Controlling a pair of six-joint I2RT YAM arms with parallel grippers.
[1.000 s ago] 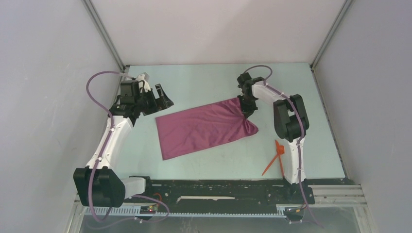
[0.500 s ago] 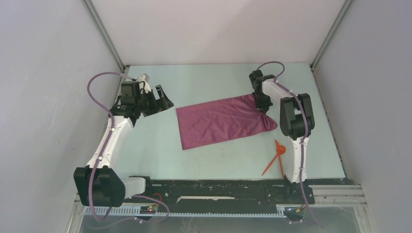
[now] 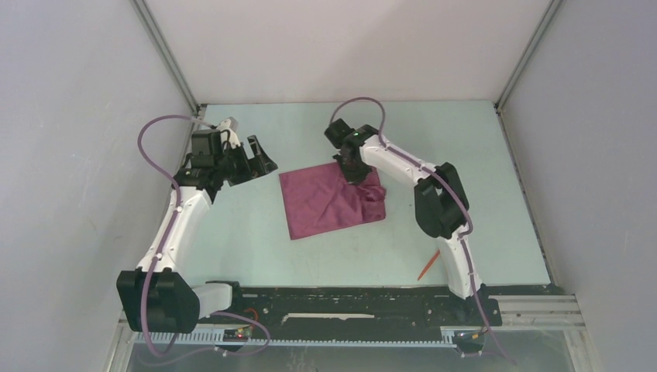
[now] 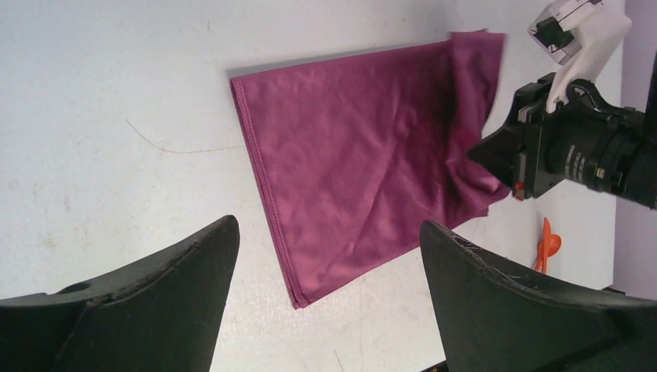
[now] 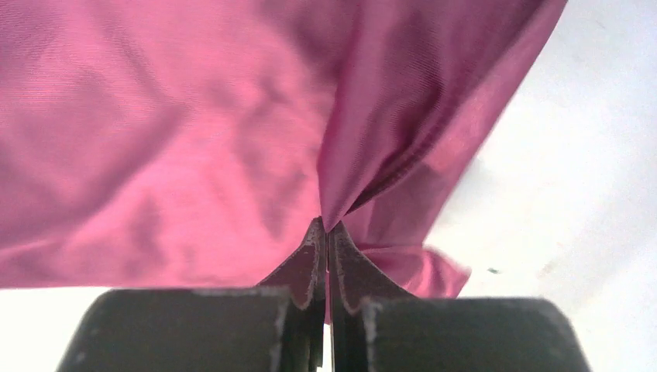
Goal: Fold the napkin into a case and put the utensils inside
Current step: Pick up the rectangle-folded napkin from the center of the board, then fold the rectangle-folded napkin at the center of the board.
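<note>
Your right gripper [image 3: 356, 173] has swung in toward the left arm's side, carrying the pinched edge of the napkin [image 3: 321, 203] with it. A second ago the cloth stretched out long and flat from the fingertips. Now that edge is lifted and drawn back over the rest, so the cloth under the gripper is bunched and about two thirds as long. Your right arm [image 3: 438, 206] now crosses over the utensils [image 3: 425, 268], leaving only a tip showing.

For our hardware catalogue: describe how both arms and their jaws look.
The left arm and right arm match: white rounded links, bulky black joint housings, a purple cable looped along each. Jaws are matte black wedges, tapering to thin tips.
</note>
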